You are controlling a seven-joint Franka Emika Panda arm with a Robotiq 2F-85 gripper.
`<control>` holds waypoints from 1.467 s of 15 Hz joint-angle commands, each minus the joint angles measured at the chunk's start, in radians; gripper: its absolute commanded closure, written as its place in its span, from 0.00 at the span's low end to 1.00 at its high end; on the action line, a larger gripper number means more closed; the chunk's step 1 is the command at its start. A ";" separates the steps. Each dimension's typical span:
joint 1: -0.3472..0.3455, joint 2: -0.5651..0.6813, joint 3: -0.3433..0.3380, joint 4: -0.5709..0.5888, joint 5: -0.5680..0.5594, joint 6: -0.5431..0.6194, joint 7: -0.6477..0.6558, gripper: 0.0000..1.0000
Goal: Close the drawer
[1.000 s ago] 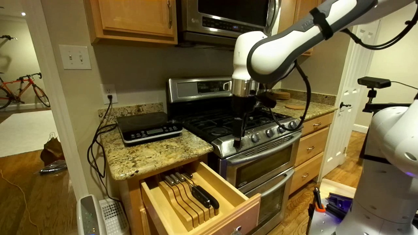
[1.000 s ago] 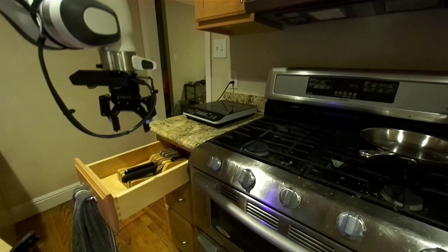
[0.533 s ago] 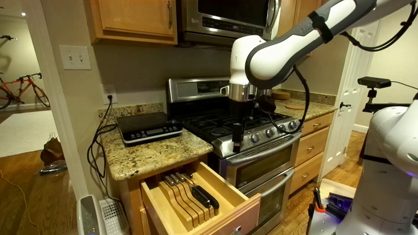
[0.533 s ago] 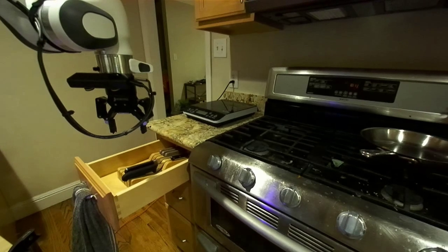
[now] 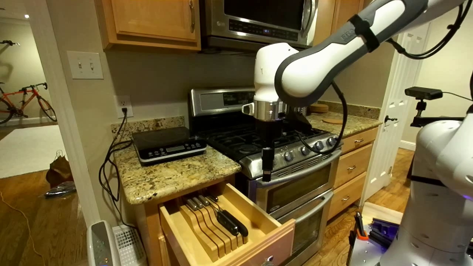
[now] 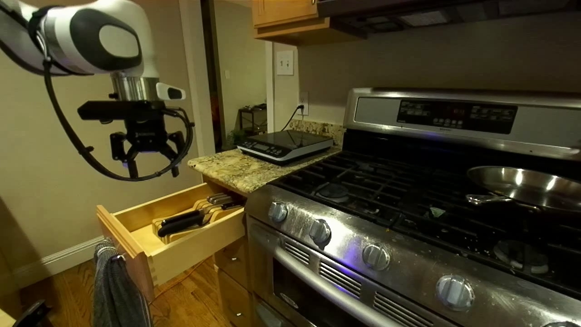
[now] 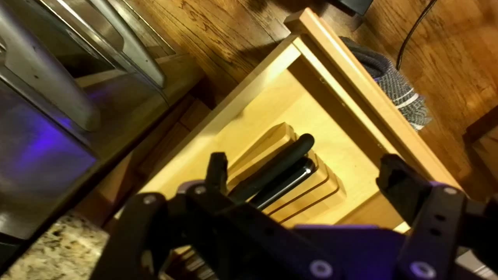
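The wooden drawer (image 5: 275, 245) is pulled far out below the granite counter. It also shows in an exterior view (image 6: 199, 254) and in the wrist view (image 7: 362, 83). A wooden knife block (image 5: 207, 231) with several knives (image 7: 284, 161) lies inside. A dark towel (image 6: 115, 286) hangs from the drawer's front handle, and part of it shows in the wrist view (image 7: 400, 83). My gripper (image 6: 154, 172) points down above the drawer, apart from it. In the wrist view, its fingers (image 7: 303, 162) are wide apart with nothing between them. It also shows in an exterior view (image 5: 266, 177).
The granite counter (image 5: 177, 177) with a black portable cooktop (image 5: 168, 144) stands behind the drawer. The stove (image 6: 317, 209) with its oven handle (image 5: 299, 171) is right beside the drawer. A steel pan (image 6: 531, 184) sits on the stove. A white appliance (image 5: 101, 244) stands on the floor.
My gripper has moved down and, in an exterior view, away from the counter toward the drawer's front side. The drawer, knives and towel have not moved.
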 commanded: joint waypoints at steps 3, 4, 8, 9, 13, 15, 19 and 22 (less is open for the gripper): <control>0.114 0.101 0.079 -0.011 0.004 0.122 -0.083 0.00; 0.131 0.121 0.096 -0.011 0.004 0.153 -0.085 0.00; 0.178 0.197 0.139 -0.002 0.020 0.244 -0.121 0.00; 0.180 0.208 0.144 0.002 0.016 0.250 -0.132 0.00; 0.167 0.203 0.152 0.004 0.006 0.220 -0.093 0.00; 0.166 0.202 0.152 0.005 0.005 0.220 -0.093 0.00; 0.176 0.275 0.187 0.017 -0.048 0.255 -0.085 0.00; 0.182 0.347 0.223 0.035 -0.084 0.289 -0.085 0.00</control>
